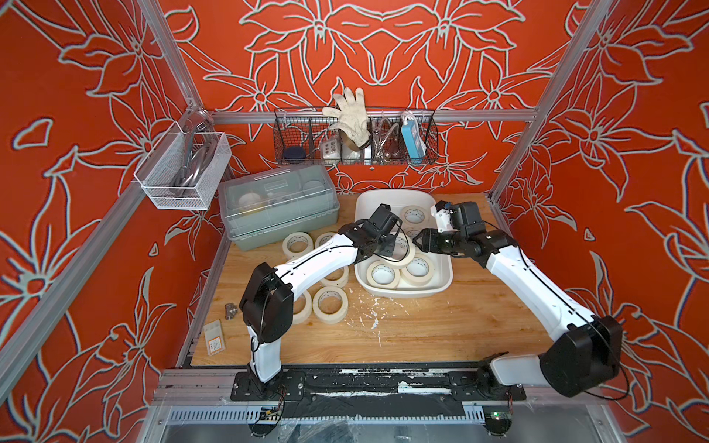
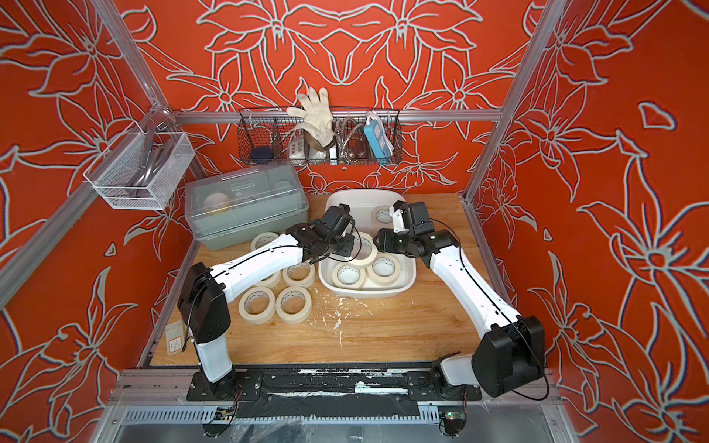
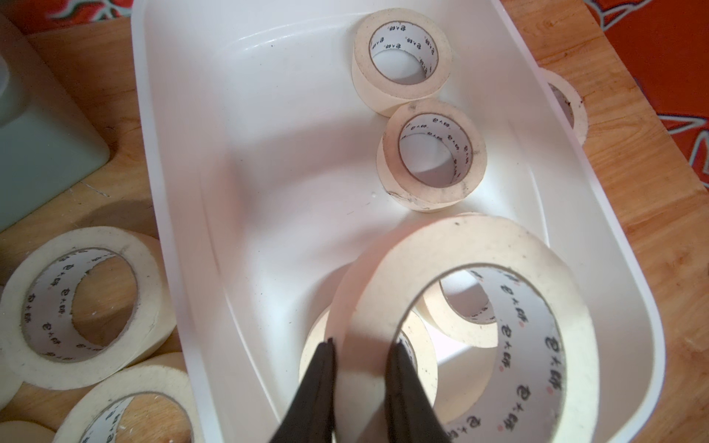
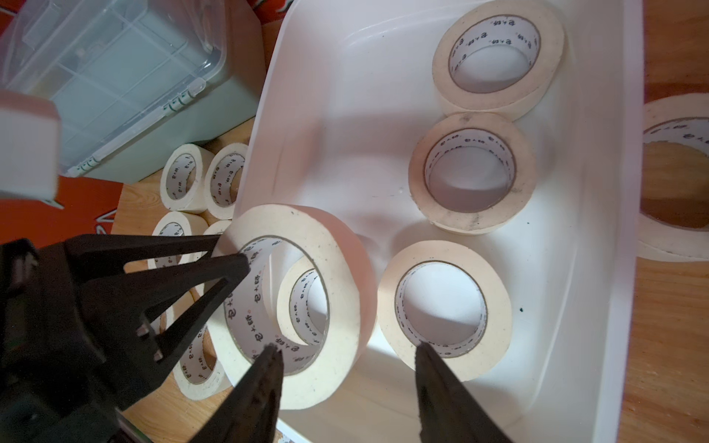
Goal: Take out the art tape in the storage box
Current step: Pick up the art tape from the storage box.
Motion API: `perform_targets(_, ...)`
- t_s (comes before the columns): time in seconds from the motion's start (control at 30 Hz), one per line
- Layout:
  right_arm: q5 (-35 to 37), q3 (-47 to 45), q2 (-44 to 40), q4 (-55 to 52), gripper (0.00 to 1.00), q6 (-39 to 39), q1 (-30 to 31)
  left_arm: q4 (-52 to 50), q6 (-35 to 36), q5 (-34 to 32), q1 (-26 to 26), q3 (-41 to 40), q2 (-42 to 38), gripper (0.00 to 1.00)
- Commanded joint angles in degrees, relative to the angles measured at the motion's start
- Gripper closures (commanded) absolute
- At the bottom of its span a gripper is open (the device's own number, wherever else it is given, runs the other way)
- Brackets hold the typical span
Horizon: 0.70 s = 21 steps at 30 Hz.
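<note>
Left pincer clamps the wall of one tape roll, held above the box — we see the right pincer open, just beside it.

- Tape rolls: twelve across the views.
- Five of them are in the white box: four flat rolls on its floor and one lifted roll pinched in the left pincer.
- Six side rolls lie on the tabletop left of the white box, some partly under the left arm.
- One lone roll lies on the tabletop at the white box's right.
- Boxes: two, the white one and a lidded box.
- Wire baskets: two, a white basket and a dark basket.
- Glove: one.
- Metal fitting: one.
- Packet: one.
- Arms: two, each with one pincer; the right pincer has its jaws apart.
</note>
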Motion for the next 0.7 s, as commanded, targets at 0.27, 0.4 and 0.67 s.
perform_targets(0.27, 7.39, 3.66, 5.31, -2.85, 0.38, -2.78, 2.91, 0.94, 0.20, 1.06, -1.22, 1.30, -3.35, 1.00)
perform_targets(0.4, 8.40, 3.89, 6.65, -2.86, 0.38, -3.06, 3.55, 0.90, 0.12, 1.10, -1.40, 1.47, -3.41, 1.00)
perform_targets(0.67, 10.41, 3.70, 7.44, -1.82, 0.57, -1.86, 3.92, 0.02, 0.33, 0.77, -1.47, 1.81, -3.43, 1.00)
